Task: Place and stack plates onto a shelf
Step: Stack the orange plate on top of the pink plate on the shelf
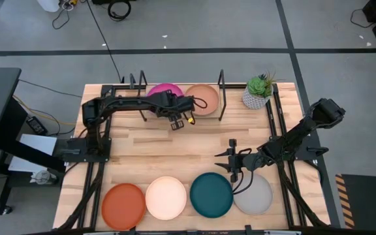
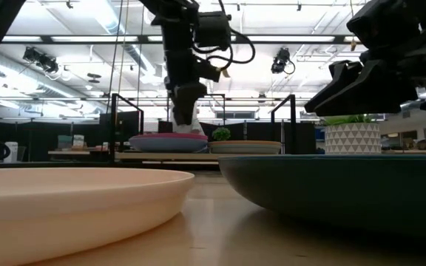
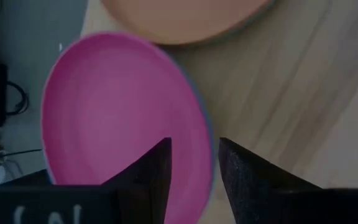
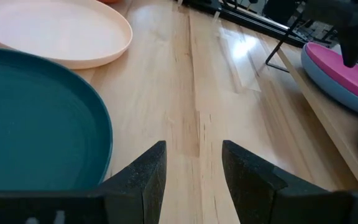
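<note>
Bright, even ceiling strip lighting leaves soft shadows and a pale glare streak on the table (image 4: pixel 241 56), while the near cream plate (image 2: pixel 72 199) and the magenta plate (image 3: pixel 123 118) under the wrist camera look blurred.

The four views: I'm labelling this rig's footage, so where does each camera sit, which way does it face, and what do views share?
High view: above the table, facing straight down; shows both arms, left gripper by the shelf, right gripper above the front plates.
Low view: at tabletop height, facing across to the shelf; arms enter from above.
Left wrist view: on the left arm, looking down past its open fingers at the magenta plate.
Right wrist view: on the right arm, looking across the table past open fingers.
Shared: all four show the magenta plate.
</note>
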Action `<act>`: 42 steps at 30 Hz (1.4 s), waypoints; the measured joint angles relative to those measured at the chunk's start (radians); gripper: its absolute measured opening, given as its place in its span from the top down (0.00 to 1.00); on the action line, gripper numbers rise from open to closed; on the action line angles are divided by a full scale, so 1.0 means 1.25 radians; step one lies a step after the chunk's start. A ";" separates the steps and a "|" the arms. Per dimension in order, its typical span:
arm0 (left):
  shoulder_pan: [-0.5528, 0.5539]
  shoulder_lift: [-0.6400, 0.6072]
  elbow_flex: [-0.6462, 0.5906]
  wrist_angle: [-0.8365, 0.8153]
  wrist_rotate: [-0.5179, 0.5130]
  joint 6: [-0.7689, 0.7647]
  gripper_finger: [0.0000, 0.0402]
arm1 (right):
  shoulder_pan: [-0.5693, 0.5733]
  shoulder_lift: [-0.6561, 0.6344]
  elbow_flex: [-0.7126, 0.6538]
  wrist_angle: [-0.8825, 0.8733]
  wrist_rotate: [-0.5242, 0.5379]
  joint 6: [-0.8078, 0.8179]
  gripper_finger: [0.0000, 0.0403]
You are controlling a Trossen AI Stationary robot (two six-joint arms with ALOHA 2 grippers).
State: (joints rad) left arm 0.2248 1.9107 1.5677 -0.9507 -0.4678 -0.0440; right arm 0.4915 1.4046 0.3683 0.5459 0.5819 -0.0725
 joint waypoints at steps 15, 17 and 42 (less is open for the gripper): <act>-0.267 -0.008 0.001 -0.062 0.481 -0.187 0.65 | -0.009 0.000 0.000 0.003 0.001 -0.049 0.60; -0.331 -0.008 0.001 -0.058 0.472 -0.190 0.65 | -0.017 0.000 0.000 0.005 0.001 -0.064 0.60; -0.717 0.006 -0.050 -0.133 0.386 -1.400 0.65 | -0.199 0.000 0.000 0.242 -0.255 -0.311 0.60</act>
State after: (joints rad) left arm -0.6716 1.9183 1.5056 -1.1174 0.0145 -1.7937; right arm 0.2424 1.4048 0.3683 0.8482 0.2629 -0.4618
